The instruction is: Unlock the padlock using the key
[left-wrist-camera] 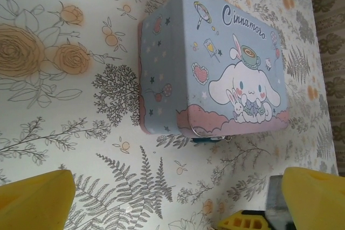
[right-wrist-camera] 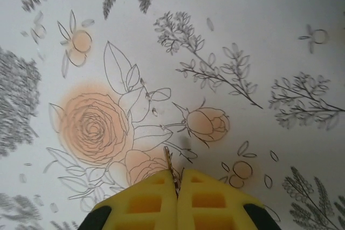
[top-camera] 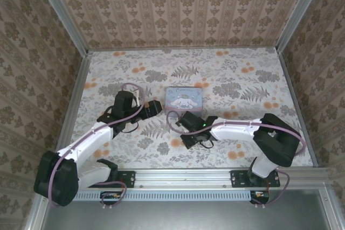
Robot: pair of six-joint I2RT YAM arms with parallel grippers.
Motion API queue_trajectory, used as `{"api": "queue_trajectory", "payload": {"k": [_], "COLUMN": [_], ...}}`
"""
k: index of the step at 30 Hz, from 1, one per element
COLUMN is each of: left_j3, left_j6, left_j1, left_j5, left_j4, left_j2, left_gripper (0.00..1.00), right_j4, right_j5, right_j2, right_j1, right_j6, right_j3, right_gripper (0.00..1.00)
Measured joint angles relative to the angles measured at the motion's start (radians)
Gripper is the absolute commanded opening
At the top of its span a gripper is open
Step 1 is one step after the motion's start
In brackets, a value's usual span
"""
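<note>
Tin [top-camera: 184, 99]: pale blue with pink base, cartoon print on lid, lying flat near the table's middle.
Table [top-camera: 242, 82]: white cloth, orange roses, grey ferns.
Walls [top-camera: 178, 4]: beige patterned wallpaper.

I had my left gripper [left-wrist-camera: 175, 200] wide open, arm outstretched; my right gripper [right-wrist-camera: 177, 179] pinched the key [right-wrist-camera: 169, 160].

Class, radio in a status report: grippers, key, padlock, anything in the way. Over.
Left gripper open, facing the tin. Right gripper shut on the key, tip poking out. Padlock barely visible at the tin's lower edge. No obstruction seen.
</note>
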Motion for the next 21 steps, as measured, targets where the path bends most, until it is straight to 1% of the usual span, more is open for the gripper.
{"api": "queue_trajectory", "payload": {"k": [6, 10, 16, 18, 21], "left_j3": [0.0, 0.009, 0.041, 0.042, 0.042], "left_j6": [-0.043, -0.056, -0.076, -0.087, -0.108], "left_j1": [-0.058, -0.12, -0.18, -0.187, -0.188], "left_j5": [0.024, 0.039, 0.072, 0.09, 0.115], "left_j4": [0.053, 0.076, 0.154, 0.2, 0.264], "left_j2": [0.071, 0.113, 0.167, 0.183, 0.205], "left_gripper": [0.95, 0.85, 0.72, 0.67, 0.63], "right_j4": [0.182, 0.291, 0.376, 0.398, 0.438], "right_j5": [-0.139, -0.251, -0.362, -0.39, -0.434], "right_j2": [-0.161, -0.237, -0.262, -0.262, -0.262], "right_j1": [-0.103, -0.173, -0.232, -0.245, -0.264], "right_j6": [0.13, 0.196, 0.235, 0.247, 0.263], "right_j3": [-0.126, -0.185, -0.19, -0.192, -0.2], "right_gripper": [0.0, 0.0, 0.0, 0.0, 0.0]}}
